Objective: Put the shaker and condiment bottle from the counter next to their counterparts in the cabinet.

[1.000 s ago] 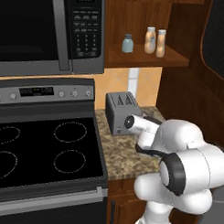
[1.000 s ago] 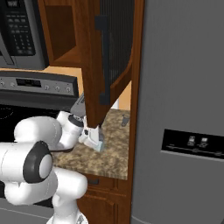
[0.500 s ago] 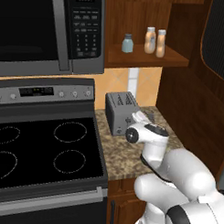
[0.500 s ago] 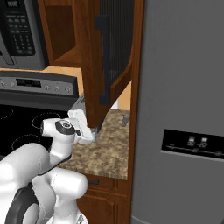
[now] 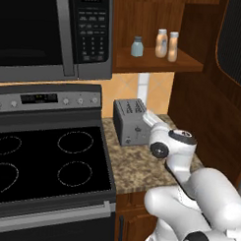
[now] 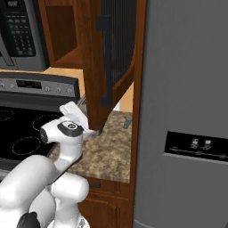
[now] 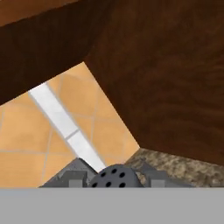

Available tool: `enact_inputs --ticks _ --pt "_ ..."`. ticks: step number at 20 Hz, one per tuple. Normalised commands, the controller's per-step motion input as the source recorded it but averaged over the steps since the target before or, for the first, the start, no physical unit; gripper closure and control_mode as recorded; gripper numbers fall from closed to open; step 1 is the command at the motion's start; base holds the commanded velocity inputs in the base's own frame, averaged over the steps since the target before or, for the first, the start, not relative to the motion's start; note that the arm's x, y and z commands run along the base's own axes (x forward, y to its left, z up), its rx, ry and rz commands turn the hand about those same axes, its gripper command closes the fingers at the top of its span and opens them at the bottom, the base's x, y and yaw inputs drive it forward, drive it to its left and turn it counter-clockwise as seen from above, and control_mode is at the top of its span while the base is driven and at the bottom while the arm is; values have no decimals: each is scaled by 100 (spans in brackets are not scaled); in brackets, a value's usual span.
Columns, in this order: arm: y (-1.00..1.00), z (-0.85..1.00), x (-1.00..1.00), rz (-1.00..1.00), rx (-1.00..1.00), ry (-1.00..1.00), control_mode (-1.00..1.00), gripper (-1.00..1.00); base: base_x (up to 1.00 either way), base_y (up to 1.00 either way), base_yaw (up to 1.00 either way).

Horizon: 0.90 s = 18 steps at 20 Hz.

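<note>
the shaker (image 7: pixel 113 175) sits at the bottom centre of the hand view, its grey perforated cap poking up between the two fingertips. the gripper (image 7: pixel 111 178) is pressed together on it. past the cap in that view are the orange tiled wall (image 7: pixel 65 131) with a white strip, a corner of the counter (image 7: pixel 183 168) at lower right and dark cabinet wood across the top.

in the left base view the matching shaker (image 5: pixel 137 46) stands on the cabinet (image 5: pixel 154 62) shelf at upper centre. two condiment bottles (image 5: pixel 161 43) (image 5: pixel 173 46) stand close together just to its right. below the shelf, a grey toaster (image 5: pixel 128 122) stands on the counter at mid-frame, with the arm's white wrist just right of it. the black stovetop (image 5: pixel 42 164) fills the lower left and the microwave (image 5: pixel 47 31) the upper left. in the right base view a grey fridge (image 6: pixel 187 111) fills the right side.
</note>
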Motion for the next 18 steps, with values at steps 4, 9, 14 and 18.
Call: enact_inputs --ticks 4,9,14,18 --pt "33 45 -49 20 -1 -6 -100 100 0 0 0" --pt "44 44 -66 17 0 -6 -100 100 0 0 0" --pt "43 51 -65 16 0 -7 -100 100 0 0 0" --pt "40 59 -52 17 0 -6 -100 100 0 0 0"
